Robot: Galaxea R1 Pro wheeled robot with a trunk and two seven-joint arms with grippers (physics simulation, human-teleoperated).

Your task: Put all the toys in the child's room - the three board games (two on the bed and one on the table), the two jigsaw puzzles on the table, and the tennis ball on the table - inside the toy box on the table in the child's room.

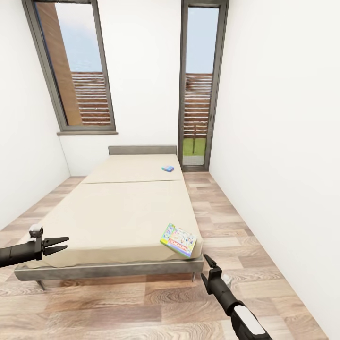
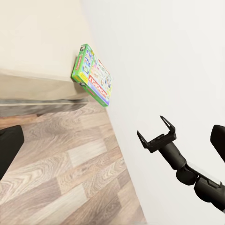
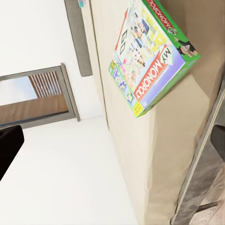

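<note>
Child's room, beige bed (image 1: 118,208) before us

Our Monopoly box (image 1: 178,240) lies on the mattress corner just beyond the right gripper (image 1: 209,262); the small blue game (image 1: 167,168) far ahead; both grippers, left (image 1: 60,244) included, parted, empty

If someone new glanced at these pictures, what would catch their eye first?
Probably the colourful Monopoly box, lying on the bed's near corner and overhanging the edge a little. Next, the small blue box far off by the headboard, then the open right gripper close below the Monopoly box.
</note>
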